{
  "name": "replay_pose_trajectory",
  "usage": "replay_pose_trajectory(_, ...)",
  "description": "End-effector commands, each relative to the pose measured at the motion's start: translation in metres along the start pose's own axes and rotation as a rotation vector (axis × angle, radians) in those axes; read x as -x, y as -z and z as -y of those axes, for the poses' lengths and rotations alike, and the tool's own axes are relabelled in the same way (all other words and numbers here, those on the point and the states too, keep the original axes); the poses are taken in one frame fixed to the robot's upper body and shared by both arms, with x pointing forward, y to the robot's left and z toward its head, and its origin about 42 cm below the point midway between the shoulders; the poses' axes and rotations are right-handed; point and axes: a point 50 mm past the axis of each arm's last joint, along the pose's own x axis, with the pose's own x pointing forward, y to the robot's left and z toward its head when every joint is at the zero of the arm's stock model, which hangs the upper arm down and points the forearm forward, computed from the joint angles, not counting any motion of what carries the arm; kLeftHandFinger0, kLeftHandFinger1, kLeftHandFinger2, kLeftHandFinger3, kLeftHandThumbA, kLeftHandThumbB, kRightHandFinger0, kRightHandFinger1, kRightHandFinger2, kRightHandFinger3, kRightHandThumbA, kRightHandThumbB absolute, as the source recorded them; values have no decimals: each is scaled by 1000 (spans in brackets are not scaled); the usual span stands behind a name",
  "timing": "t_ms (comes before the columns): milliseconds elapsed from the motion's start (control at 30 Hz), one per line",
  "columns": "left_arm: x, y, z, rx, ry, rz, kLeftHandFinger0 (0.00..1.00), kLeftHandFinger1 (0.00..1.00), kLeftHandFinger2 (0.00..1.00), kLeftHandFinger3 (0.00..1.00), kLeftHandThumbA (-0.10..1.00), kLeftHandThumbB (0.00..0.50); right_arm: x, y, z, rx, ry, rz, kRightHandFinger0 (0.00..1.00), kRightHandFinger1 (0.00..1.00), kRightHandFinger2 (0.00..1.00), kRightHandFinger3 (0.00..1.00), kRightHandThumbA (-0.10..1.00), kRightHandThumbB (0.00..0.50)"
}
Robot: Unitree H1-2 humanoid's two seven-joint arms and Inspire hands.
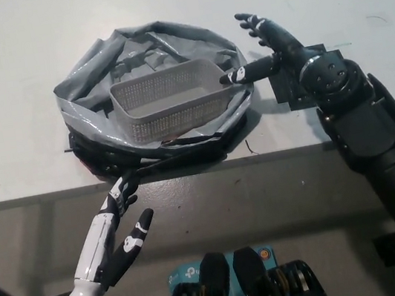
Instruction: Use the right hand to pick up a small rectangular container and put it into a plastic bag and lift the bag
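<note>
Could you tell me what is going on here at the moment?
A small basket already sits inside the grey plastic bag, which lies opened out on the white table. The black right hand is open beside the bag's right rim, holding nothing. The white left hand rests open below the table edge. The bag is not lifted yet.

I see the small rectangular container (170,101), a pale grey perforated basket, upright and open-topped, lying slightly askew inside the plastic bag (93,108); the bag is grey, crumpled, spread open in a ring around it, near the tabletop's (3,58) front edge.
</note>
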Motion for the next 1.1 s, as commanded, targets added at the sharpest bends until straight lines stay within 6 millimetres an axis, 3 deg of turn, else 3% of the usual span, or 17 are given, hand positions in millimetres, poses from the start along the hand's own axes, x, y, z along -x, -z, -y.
replay_pose_trajectory(0,-6,-14,-6,-9,-4,64,1000,1000,1000,1000,759,249,-11,-41,11,-12,39,69,1000,1000,1000,1000,1000,386)
replay_pose_trajectory(33,-6,-15,-5,-5,0,64,1000,1000,1000,1000,761,242,-14,-40,7,-54,38,46,1000,1000,1000,1000,1000,418)
replay_pose_trajectory(167,-6,-15,-4,-5,-1,72,1000,1000,1000,1000,757,242,-24,-38,-10,-124,7,-43,1000,1000,1000,1000,999,381)
replay_pose_trajectory(200,-6,-15,-4,-6,-5,73,1000,1000,1000,1000,752,232,-26,-36,-17,-169,1,-69,1000,1000,1000,1000,919,362)
replay_pose_trajectory(300,-7,-17,-4,-10,-5,81,1000,1000,1000,1000,743,221,-29,-34,-25,-226,18,-84,1000,1000,1000,1000,923,377)
replay_pose_trajectory(367,-9,-18,-6,-12,-5,84,1000,1000,1000,1000,743,225,-30,-35,-24,-300,33,-78,760,1000,1000,1000,921,390)
replay_pose_trajectory(400,-9,-18,-7,-13,-4,83,1000,1000,1000,1000,745,227,-30,-34,-23,-319,32,-74,1000,1000,1000,1000,931,383)
replay_pose_trajectory(500,-8,-18,-8,-16,0,80,1000,1000,1000,1000,758,231,-30,-29,-20,-335,26,-72,1000,1000,1000,1000,974,366)
replay_pose_trajectory(567,-7,-18,-7,-18,-1,78,1000,1000,1000,1000,759,230,-29,-21,-18,-341,20,-81,1000,1000,1000,1000,1000,300)
replay_pose_trajectory(700,-6,-18,-6,-21,-6,78,1000,1000,1000,1000,751,220,-30,-17,-17,-382,24,-118,1000,1000,1000,1000,1000,275)
replay_pose_trajectory(733,-6,-17,-6,-16,-9,79,1000,1000,1000,1000,747,218,-30,-18,-16,-378,28,-130,745,900,1000,1000,1000,229)
replay_pose_trajectory(767,-7,-17,-6,-15,-9,80,1000,1000,1000,1000,743,218,-30,-19,-15,-380,33,-133,581,749,966,1000,1000,219)
replay_pose_trajectory(800,-8,-17,-6,-14,-10,82,1000,1000,1000,1000,742,218,-31,-20,-14,-383,40,-135,434,624,850,1000,1000,208)
replay_pose_trajectory(867,-10,-19,-7,-22,-3,83,1000,1000,1000,1000,760,224,-31,-23,-10,-425,57,-136,69,292,608,803,926,195)
replay_pose_trajectory(967,-11,-19,-8,-27,-2,80,1000,1000,1000,1000,764,226,-32,-29,-4,-478,72,-100,0,18,261,453,844,198)
replay_pose_trajectory(1000,-11,-19,-8,-27,-2,79,1000,1000,1000,1000,764,226,-32,-30,-3,-484,73,-94,0,18,261,453,844,198)
replay_pose_trajectory(1067,-12,-19,-9,-28,-1,82,1000,1000,1000,1000,751,221,-32,-38,2,-541,77,-73,0,0,7,134,825,219)
